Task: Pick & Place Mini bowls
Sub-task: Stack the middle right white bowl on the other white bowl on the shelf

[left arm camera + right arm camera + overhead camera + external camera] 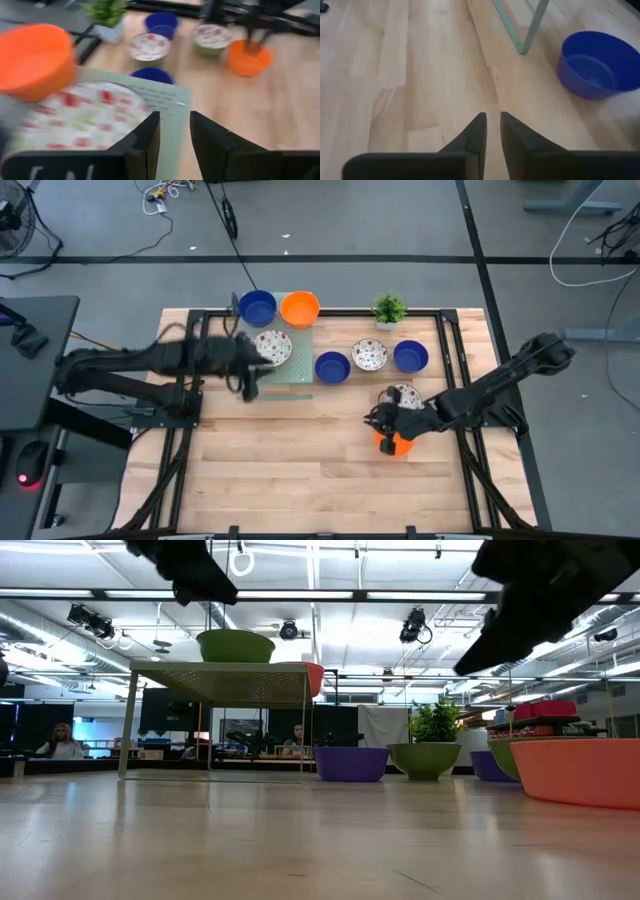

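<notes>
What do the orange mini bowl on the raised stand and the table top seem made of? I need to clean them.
Orange mini bowl: probably plastic or melamine; uniform colour, smooth, dull sheen. Table top: wood, seemingly sealed butcher block; visible grain and joined strips.

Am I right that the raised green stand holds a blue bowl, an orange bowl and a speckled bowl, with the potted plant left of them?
Not quite. In the high view the potted plant sits right of the stand, not left. The blue bowl, orange bowl and speckled bowl are on the stand as you say.
</notes>
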Available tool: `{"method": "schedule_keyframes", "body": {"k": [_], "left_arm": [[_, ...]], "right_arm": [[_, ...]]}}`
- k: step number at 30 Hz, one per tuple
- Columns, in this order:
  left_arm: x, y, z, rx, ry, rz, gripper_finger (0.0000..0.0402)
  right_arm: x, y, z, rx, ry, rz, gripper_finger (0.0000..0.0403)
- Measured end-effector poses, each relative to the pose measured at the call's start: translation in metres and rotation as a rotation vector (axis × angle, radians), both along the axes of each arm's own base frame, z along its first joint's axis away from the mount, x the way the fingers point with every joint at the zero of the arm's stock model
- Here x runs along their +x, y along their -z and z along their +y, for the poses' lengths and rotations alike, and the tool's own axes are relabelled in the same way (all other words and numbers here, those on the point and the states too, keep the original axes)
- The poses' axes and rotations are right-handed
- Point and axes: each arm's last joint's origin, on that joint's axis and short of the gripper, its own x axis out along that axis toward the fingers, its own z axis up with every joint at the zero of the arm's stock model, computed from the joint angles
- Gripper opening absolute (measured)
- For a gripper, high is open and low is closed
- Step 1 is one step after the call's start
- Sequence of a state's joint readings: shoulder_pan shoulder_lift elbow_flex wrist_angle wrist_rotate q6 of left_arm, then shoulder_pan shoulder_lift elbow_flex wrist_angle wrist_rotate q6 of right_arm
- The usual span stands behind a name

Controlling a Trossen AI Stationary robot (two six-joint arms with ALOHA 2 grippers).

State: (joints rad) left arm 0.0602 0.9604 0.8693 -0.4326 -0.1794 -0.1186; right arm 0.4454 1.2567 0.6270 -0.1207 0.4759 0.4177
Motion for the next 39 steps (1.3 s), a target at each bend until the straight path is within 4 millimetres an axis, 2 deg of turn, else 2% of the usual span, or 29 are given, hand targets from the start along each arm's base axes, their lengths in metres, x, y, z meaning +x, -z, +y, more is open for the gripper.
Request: {"method": "schedule_keyframes", "body": {"k": [5, 8, 13, 16, 19, 24, 28, 32, 39], "left_arm": [[0.001, 0.033, -0.033, -0.045, 0.086, -0.085, 0.0108], [0.003, 0.042, -0.05, -0.068, 0.144, -0.11, 0.0108], [0.003, 0.046, -0.072, -0.064, 0.216, -0.126, 0.0108], [0.001, 0.046, -0.078, -0.039, 0.222, -0.123, 0.0108], [0.0, 0.046, -0.08, -0.02, 0.207, -0.13, 0.0108], [0.0, 0.046, -0.08, -0.012, 0.199, -0.126, 0.0107], [0.0, 0.046, -0.08, -0.009, 0.2, -0.125, 0.0107], [0.0, 0.046, -0.08, -0.009, 0.199, -0.125, 0.0108], [0.0, 0.046, -0.08, 0.011, 0.209, -0.123, 0.0108]], "right_arm": [[-0.021, -0.02, -0.01, 0.076, -0.035, 0.019, 0.0058], [-0.032, -0.025, -0.019, 0.203, 0.077, 0.039, 0.006], [-0.048, -0.012, -0.03, 0.27, 0.255, 0.234, 0.0095], [-0.047, -0.003, -0.037, 0.265, 0.352, 0.305, 0.013], [-0.038, 0.003, -0.04, 0.249, 0.369, 0.314, 0.0164], [-0.023, 0.017, -0.046, 0.223, 0.356, 0.355, 0.0189], [-0.017, 0.027, -0.049, 0.218, 0.371, 0.397, 0.0179], [-0.014, 0.034, -0.051, 0.196, 0.381, 0.435, 0.0151], [-0.013, 0.037, -0.05, 0.144, 0.307, 0.461, 0.0056]]}}
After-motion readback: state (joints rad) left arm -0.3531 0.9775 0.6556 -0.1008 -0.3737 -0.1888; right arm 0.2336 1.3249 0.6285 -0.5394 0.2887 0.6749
